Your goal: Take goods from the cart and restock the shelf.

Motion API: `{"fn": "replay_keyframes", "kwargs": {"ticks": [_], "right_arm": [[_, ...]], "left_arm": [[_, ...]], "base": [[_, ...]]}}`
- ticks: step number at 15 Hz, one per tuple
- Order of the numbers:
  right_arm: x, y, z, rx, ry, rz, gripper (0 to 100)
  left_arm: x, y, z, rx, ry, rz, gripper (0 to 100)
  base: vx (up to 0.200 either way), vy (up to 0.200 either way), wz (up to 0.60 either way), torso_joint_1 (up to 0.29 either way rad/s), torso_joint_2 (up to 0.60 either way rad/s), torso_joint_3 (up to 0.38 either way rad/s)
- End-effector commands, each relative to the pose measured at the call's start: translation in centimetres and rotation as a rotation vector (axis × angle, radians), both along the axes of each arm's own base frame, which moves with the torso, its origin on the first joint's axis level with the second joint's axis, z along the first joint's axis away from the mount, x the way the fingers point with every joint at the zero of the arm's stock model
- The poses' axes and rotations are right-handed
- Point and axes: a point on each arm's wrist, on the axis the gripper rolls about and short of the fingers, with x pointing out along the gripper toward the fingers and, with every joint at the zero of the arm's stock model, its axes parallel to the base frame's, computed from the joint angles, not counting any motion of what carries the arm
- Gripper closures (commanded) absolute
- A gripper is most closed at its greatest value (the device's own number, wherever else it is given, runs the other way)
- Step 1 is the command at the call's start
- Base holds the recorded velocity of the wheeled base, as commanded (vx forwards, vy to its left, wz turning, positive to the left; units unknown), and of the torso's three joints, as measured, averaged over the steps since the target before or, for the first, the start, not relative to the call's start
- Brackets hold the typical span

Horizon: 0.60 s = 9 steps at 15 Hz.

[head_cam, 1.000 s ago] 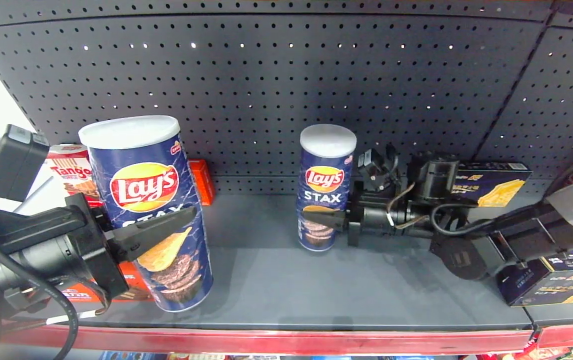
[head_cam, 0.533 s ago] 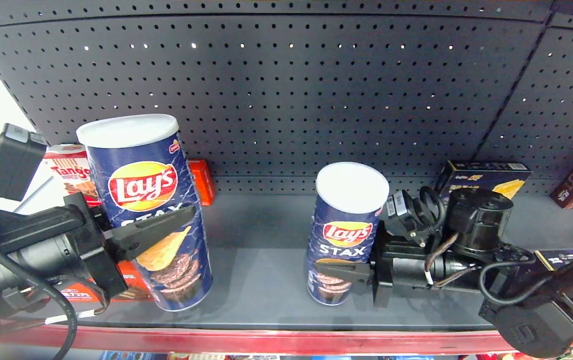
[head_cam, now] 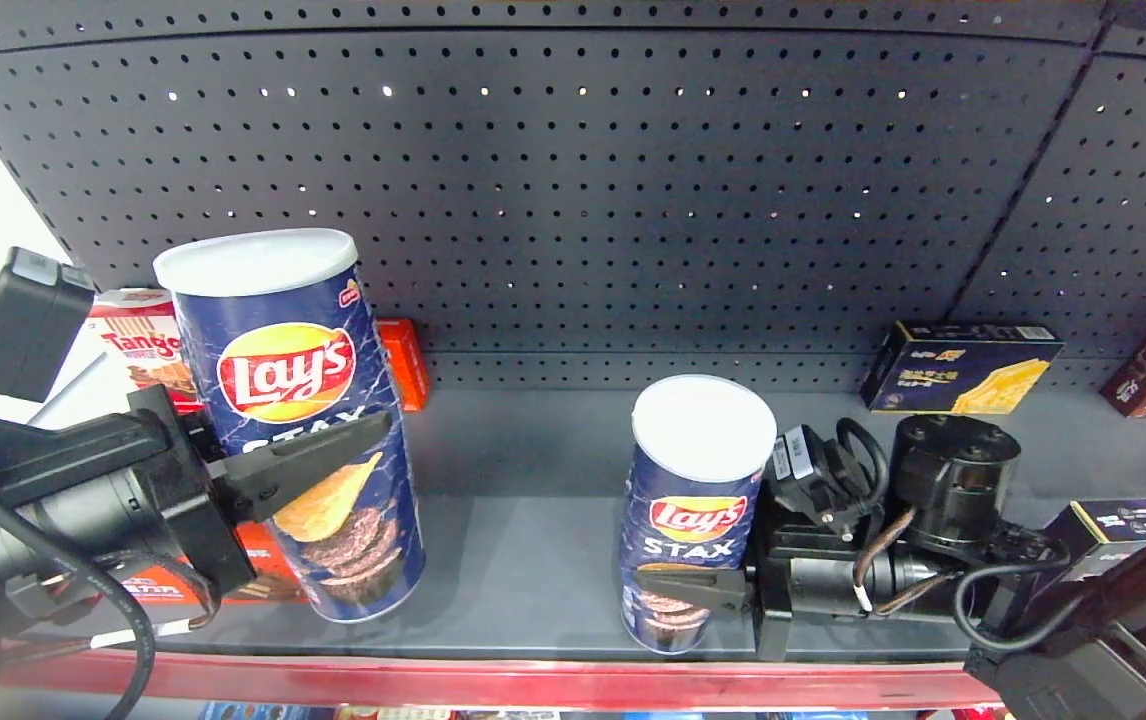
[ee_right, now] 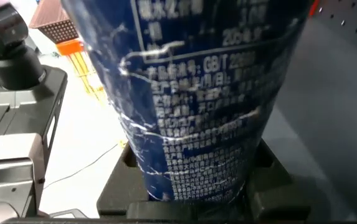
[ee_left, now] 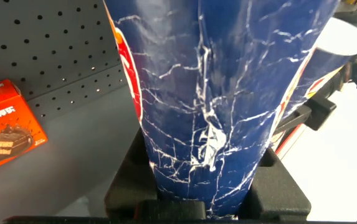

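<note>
Left can (head_cam: 293,420): upright at the left front of the shelf (head_cam: 533,560), orange box (head_cam: 408,360) behind it.
Left pincer (head_cam: 333,450): clamped around this can's middle.
Right can (head_cam: 695,500): upright by the shelf's front edge, right of centre.
Right pincer (head_cam: 678,590): closed on its lower half.
Dark box (head_cam: 963,380): lying at rear right.

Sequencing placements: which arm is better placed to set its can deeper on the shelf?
Right, probably: right gripper holds right can with bare shelf behind; left gripper holds left can with boxes behind.
</note>
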Motion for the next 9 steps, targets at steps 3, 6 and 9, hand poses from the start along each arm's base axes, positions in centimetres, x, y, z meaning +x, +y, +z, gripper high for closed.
{"fn": "replay_keyframes", "kwargs": {"ticks": [3,6,9], "right_arm": [[0.7,0.2,-1.1,-0.014,0.02,-0.001,100],[1.3,0.0,-1.8,-0.003,0.007,-0.005,100],[1.4,0.1,-2.1,0.003,-0.002,-0.005,0]], "left_arm": [[0.0,0.0,-0.3,0.003,0.009,0.003,100],[0.0,0.0,-0.3,0.004,0.01,0.003,100],[0.0,0.0,-0.3,0.004,0.01,0.001,100]], "base": [[0.0,0.0,0.0,0.0,0.0,0.0],[0.0,0.0,0.0,0.0,0.0,0.0],[0.0,0.0,0.0,0.0,0.0,0.0]]}}
